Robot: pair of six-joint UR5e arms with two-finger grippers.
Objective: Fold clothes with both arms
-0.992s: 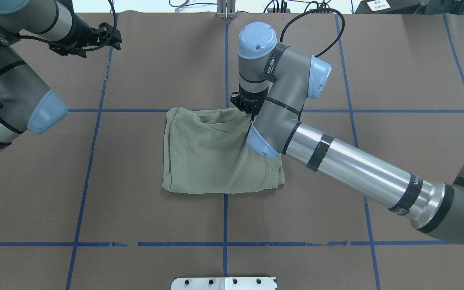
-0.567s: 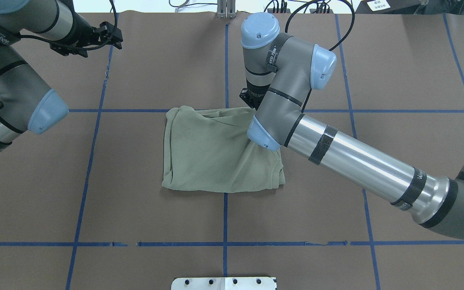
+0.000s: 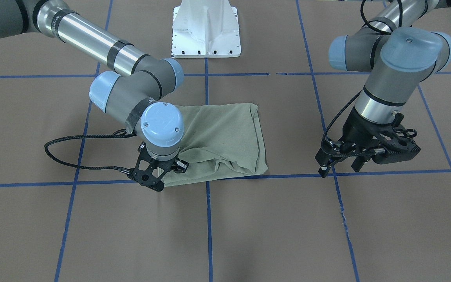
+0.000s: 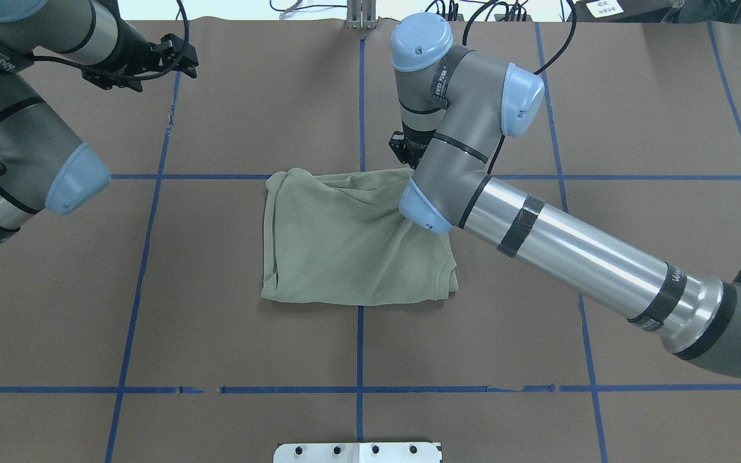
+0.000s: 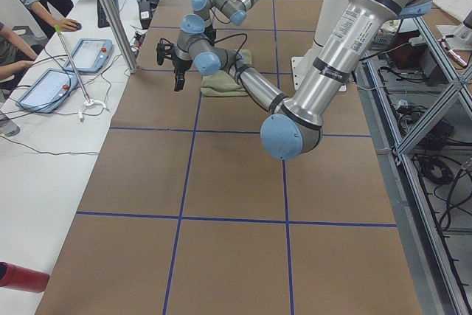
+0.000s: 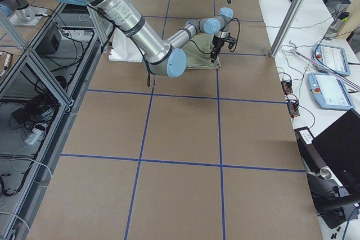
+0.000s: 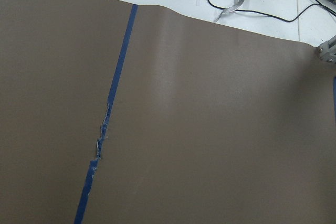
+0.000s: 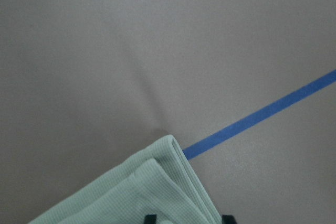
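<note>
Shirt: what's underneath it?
The shirt lies on brown table paper; a blue tape line passes under it from near edge to far edge. Folded layers hide anything between them, and the right arm covers its far right corner in the overhead view.

A robotics lab: 2 teach pendants (image 5: 88, 55), metal framing (image 5: 110, 12) and a tape-gridded work table (image 4: 216, 321).

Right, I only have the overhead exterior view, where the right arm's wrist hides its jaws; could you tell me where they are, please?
Observer: In the front-facing view the right gripper hangs at the shirt's far corner on the robot's right.
Operator: Are the jaws shut on it?
Observer: The right wrist view shows two dark tips apart, that corner between them.
Operator: Is the corner lifted?
Observer: No, it looks flat on the table, beside the blue tape.
</note>
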